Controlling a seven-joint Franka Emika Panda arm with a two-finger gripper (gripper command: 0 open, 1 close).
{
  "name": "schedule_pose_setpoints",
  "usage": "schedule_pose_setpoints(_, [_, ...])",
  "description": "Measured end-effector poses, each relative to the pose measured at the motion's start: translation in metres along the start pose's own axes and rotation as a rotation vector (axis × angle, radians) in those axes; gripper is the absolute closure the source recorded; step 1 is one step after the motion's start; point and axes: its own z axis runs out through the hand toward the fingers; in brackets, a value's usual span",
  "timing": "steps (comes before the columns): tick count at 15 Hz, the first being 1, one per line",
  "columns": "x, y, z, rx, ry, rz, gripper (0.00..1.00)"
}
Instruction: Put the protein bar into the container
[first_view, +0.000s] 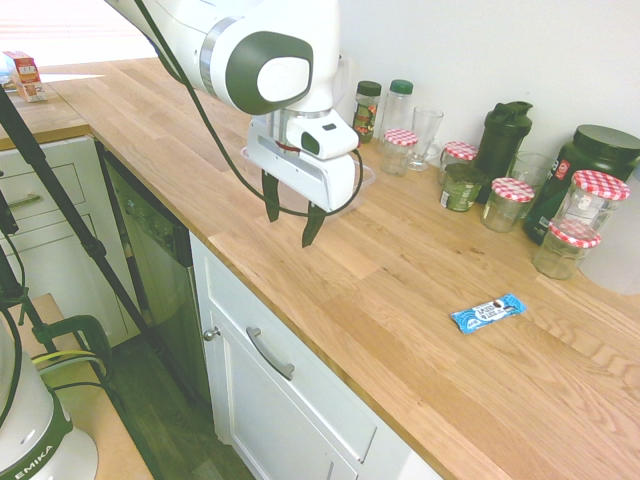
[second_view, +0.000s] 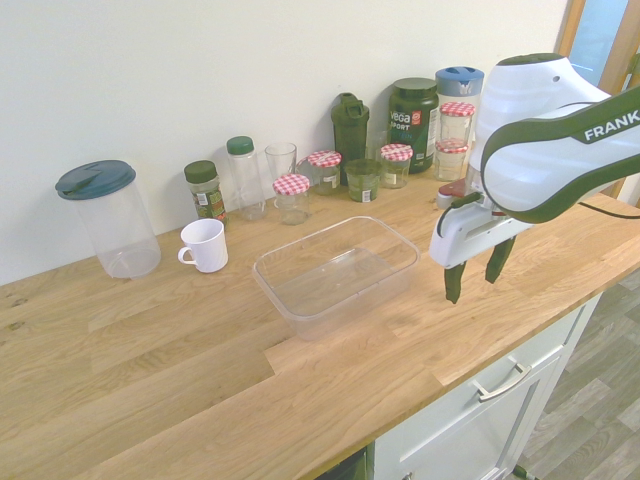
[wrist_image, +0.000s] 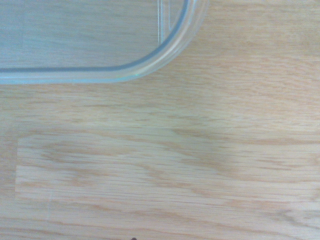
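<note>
The small flat bar in a bright blue wrapper with white and dark print (first_view: 488, 313) lies on the light brown wooden counter (first_view: 400, 290). It is about halfway back on the counter, well apart from the big tub. The clear plastic tub with round corners (second_view: 336, 275) sits on the counter too, and I can see right through it. The wrist view shows one round corner of the tub and the wood beside it.

The white two-finger gripper (first_view: 292, 228) hangs above the counter, close to the tub. Its two fingers are wide apart and hold nothing. They point down. The big white and dark green robot arm (second_view: 560, 150) holds it up.

By the wall there are lots of things. There are glass jars with red-checked lids (second_view: 292, 200), a dark shaker bottle (second_view: 350, 140) and a big dark tub with a black lid (second_view: 413, 125). There is also a clear bottle with a green lid (second_view: 245, 180), and a small jar with a dark green lid (second_view: 205, 192) stands beside it. A white mug (second_view: 205, 246) stands near them. Next to the mug is a tall clear jug with a dark blue lid (second_view: 118, 225).
</note>
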Motion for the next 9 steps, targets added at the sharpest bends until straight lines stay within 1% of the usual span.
schedule_pose_setpoints(3, [0.002, 0.001, 0.000, -0.001, -0.001, 0.005, 0.00])
schedule_pose_setpoints(5, [0.011, 0.007, -0.002, 0.005, 0.001, 0.030, 0.00])
schedule_pose_setpoints(9, [0.061, 0.038, -0.024, 0.042, 0.020, 0.106, 0.00])
